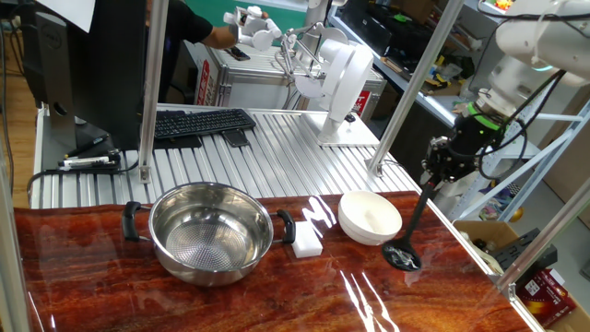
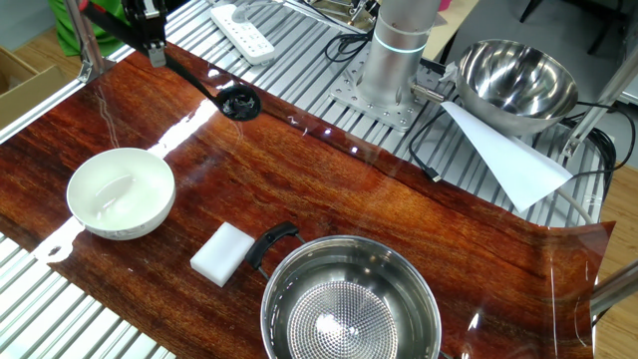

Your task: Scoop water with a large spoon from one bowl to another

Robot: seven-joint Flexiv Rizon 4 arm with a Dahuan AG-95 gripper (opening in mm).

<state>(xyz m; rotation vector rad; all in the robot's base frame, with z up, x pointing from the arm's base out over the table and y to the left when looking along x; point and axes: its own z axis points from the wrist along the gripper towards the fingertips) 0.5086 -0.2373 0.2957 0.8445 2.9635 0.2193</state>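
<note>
steel bowl (image 1: 211, 231): left of the white block, on the red-brown tabletop (image 1: 111, 295) — dotted bottom, two black side handles, one handle just beside the block
white block (image 1: 307, 239): landmark, lies flat between the steel bowl and the white bowl
white bowl (image 1: 370, 218): just right of the block, upright, near the ladle cup
ladle (image 1: 410, 229): right of the block past the white bowl, cup held above the tabletop, handle tilted up to the gripper
gripper (image 1: 443, 162): farthest right of the block, above the table edge — fingers pinched on the upper handle of the ladle
</note>
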